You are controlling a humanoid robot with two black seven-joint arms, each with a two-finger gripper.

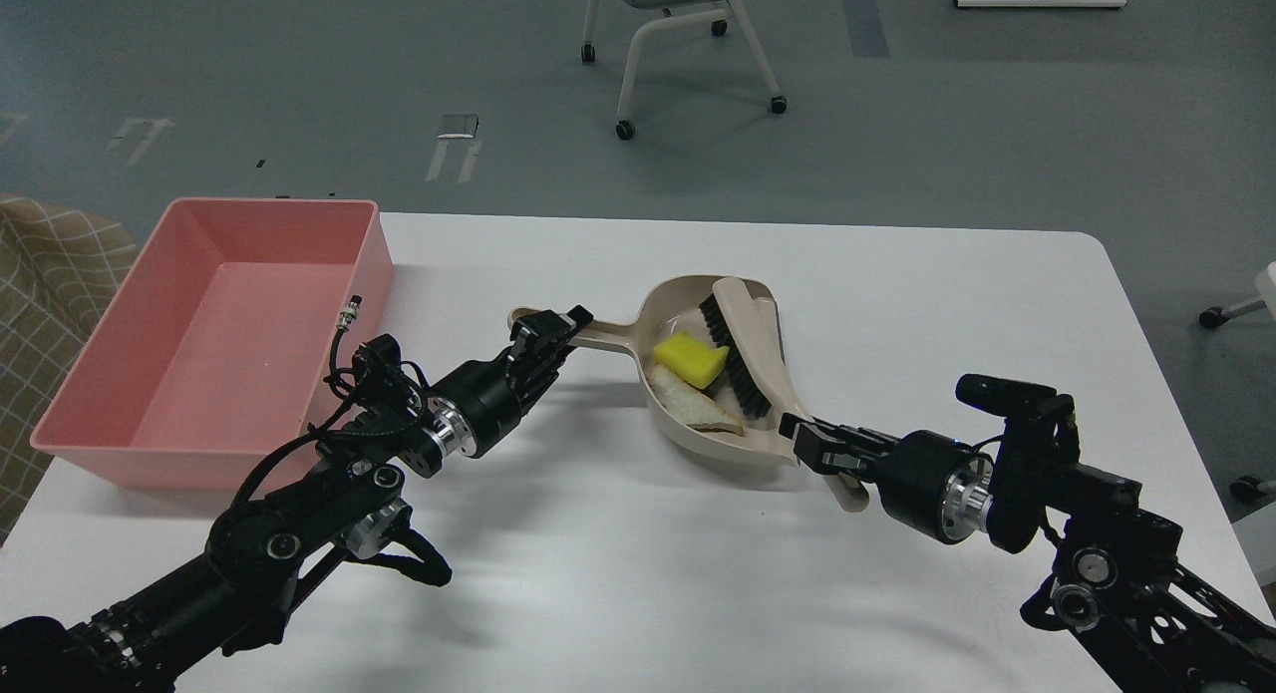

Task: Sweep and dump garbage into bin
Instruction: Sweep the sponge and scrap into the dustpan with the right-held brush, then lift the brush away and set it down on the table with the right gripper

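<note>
The yellow sponge [688,359] and the white bread slice [690,404] lie inside the beige dustpan [673,309], which rests mid-table. My left gripper [548,332] is shut on the dustpan's long handle at its left end. My right gripper [809,446] is shut on the handle of the beige brush [740,349], whose black bristles stand inside the pan against the sponge and bread. The pink bin [214,334] sits at the table's left end, open and with nothing in it.
The white table [618,573] has rounded corners; its far edge runs behind the bin and dustpan. A wheeled chair [688,45] stands on the grey floor beyond. A checked cloth [45,304] lies left of the bin.
</note>
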